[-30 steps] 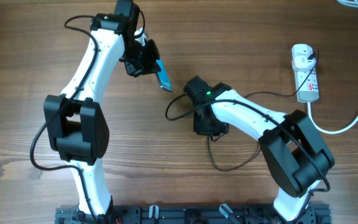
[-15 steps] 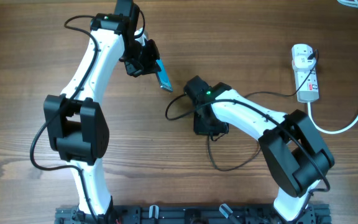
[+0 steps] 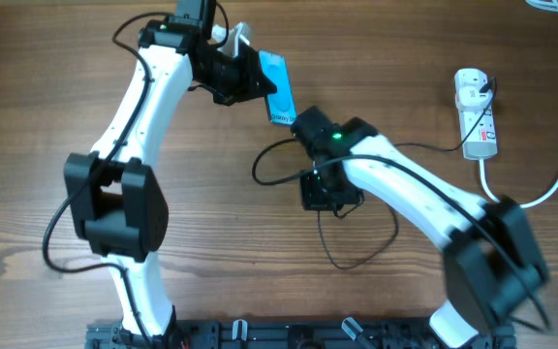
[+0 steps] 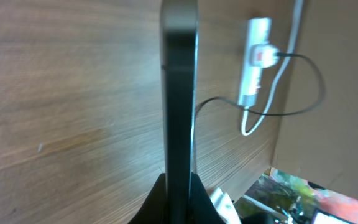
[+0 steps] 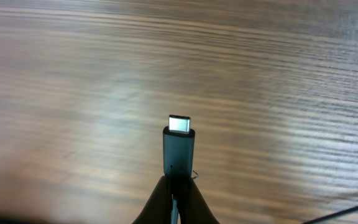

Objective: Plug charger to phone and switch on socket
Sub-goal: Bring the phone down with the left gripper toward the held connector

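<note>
Over the last second the phone (image 3: 277, 85) has been carried up and to the right by the left gripper (image 3: 243, 78), which is clenched on one long side of it. Its turquoise face is now turned more fully toward the overhead camera. The right gripper (image 5: 178, 198) has been swung up to meet it and is clamped on the charger (image 5: 179, 146) just behind the connector tip (the metal tongue is seen bare). Phone and connector are now held near each other but not joined. Insertion is judged to be the step in hand. The socket (image 3: 476, 114) lies well apart at the right, with no gripper near it.
</note>
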Controlling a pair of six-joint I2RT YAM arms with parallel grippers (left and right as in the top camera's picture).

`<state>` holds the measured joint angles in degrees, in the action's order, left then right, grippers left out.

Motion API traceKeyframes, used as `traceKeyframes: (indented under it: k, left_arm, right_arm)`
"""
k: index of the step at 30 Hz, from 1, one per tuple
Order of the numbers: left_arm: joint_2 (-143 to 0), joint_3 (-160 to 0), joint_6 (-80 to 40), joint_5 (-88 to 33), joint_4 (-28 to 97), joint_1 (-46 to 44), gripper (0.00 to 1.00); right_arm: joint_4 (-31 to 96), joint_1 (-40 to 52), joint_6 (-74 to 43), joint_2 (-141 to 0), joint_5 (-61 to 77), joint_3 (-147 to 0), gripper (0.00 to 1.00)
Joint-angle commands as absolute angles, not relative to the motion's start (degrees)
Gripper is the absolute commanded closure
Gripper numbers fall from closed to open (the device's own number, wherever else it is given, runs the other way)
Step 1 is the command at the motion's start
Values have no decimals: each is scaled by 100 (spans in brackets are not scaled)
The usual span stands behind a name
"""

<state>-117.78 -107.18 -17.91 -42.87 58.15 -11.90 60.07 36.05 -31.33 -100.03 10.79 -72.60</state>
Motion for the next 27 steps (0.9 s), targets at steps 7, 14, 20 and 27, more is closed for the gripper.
traceKeyframes:
  k: [7,14,20,27]
  left_arm:
    - [-10077,-10770,-1520,-4646,5577,-1385,96]
    - [-9791,-10770,-1520,-4648,5966,-1761,96]
    - [-9782,-10770,-1455,-5142,6108,-1785,96]
    - [-9782,-10770,-915,-5892,6110,-1785,96]
  right_arm:
    - [5798,4062,-2829,-7889,1599,-7424,96]
    - [5540,4108,-2871,-7043,1216,-7426,96]
    - [5524,4108,-2908,-6604,823,-7426,96]
    - [5505,4108,-3153,-6490,725,-7426,96]
